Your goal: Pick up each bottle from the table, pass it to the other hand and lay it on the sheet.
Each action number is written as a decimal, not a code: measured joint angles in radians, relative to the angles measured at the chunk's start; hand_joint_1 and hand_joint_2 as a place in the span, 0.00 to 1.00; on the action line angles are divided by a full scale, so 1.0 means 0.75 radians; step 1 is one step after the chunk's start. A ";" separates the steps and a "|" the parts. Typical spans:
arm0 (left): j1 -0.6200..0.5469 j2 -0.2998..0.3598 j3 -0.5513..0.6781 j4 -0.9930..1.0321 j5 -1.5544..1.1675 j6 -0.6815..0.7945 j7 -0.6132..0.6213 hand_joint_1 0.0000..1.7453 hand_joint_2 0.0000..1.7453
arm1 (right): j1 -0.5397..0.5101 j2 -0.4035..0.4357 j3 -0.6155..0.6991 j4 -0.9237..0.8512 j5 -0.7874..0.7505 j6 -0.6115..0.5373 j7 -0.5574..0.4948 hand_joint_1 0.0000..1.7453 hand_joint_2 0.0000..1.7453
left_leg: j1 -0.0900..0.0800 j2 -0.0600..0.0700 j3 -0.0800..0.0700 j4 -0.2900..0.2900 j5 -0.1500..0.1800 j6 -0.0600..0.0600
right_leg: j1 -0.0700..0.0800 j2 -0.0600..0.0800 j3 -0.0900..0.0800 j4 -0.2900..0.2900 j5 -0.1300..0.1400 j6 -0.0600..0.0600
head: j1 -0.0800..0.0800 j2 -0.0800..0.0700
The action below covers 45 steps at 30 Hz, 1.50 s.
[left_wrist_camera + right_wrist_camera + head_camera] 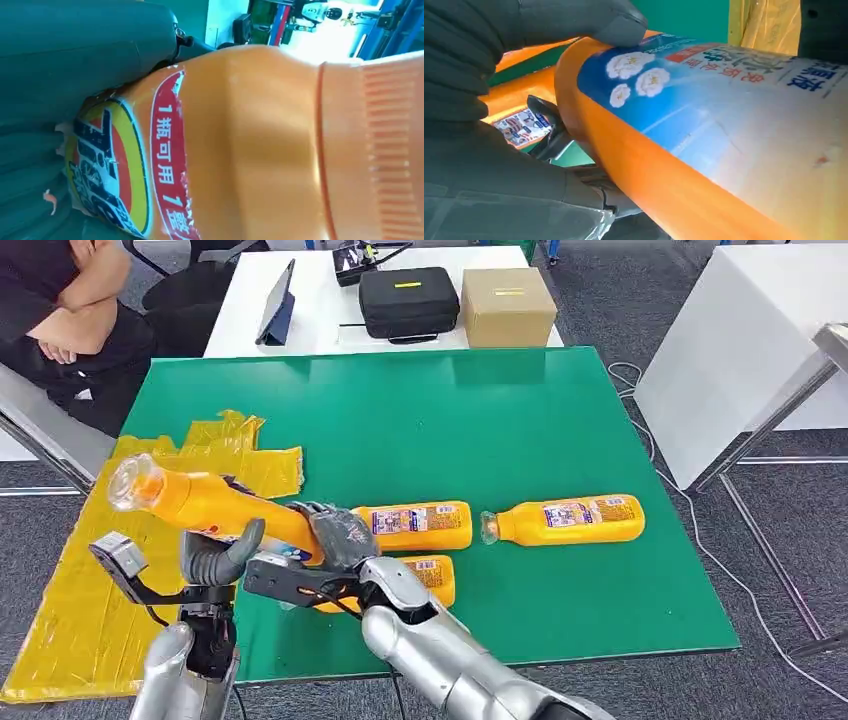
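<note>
1. Above the near left part of the green table (520, 420), we hold an orange bottle (215, 505) off the surface, tilted, its clear cap end pointing out over the yellow sheet (90, 610).
2. Our right hand (335, 535) wraps the bottle's base end; the right wrist view shows its grey thumb (589, 20) pressed on the label.
3. Our left hand (215, 560) reaches up beneath the bottle's middle, thumb raised against it; we cannot tell whether its fingers have closed.
4. Three more orange bottles lie on the table: one (415, 526) just beside our right hand, one (432, 575) partly under our right arm, and a third (565, 520) farther right.
5. A seated person (60, 310) waits at the far left corner.
</note>
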<state>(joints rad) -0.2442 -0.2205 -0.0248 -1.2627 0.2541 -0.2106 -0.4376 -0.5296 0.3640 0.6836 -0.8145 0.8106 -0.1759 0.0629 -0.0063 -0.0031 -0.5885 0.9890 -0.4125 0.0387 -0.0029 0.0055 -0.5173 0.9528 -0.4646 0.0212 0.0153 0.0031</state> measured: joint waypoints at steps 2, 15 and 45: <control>0.000 0.000 0.001 0.000 0.000 -0.002 0.002 1.00 1.00 | 0.003 0.001 -0.003 -0.002 0.000 0.000 0.000 1.00 1.00 | 0.000 0.000 0.000 0.000 0.000 0.000 | 0.000 0.000 0.000 0.000 0.000 0.000 | -0.001 0.000; -0.016 0.009 0.011 -0.092 -0.222 0.114 0.023 1.00 1.00 | 0.115 -0.051 -0.072 -0.252 -0.028 -0.057 -0.035 0.00 0.00 | -0.001 -0.002 -0.001 0.000 0.000 0.000 | 0.000 0.000 0.001 0.000 0.000 0.000 | 0.001 0.000; -0.126 0.210 0.167 0.284 -2.041 1.208 -0.002 1.00 1.00 | 0.477 -0.392 -0.307 -1.044 -0.397 -0.137 -0.338 0.00 0.00 | -0.001 -0.002 -0.001 0.000 0.000 -0.001 | 0.000 0.000 0.001 0.000 0.000 0.000 | 0.001 0.000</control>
<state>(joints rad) -0.3388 -0.0630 0.1004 -1.0494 -1.2767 0.6950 -0.4394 -0.1715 0.0698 0.4532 -1.5976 0.5131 -0.2788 -0.1907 -0.0072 -0.0044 -0.5893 0.9888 -0.4123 0.0382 -0.0030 0.0052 -0.5164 0.9527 -0.4645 0.0213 0.0156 0.0031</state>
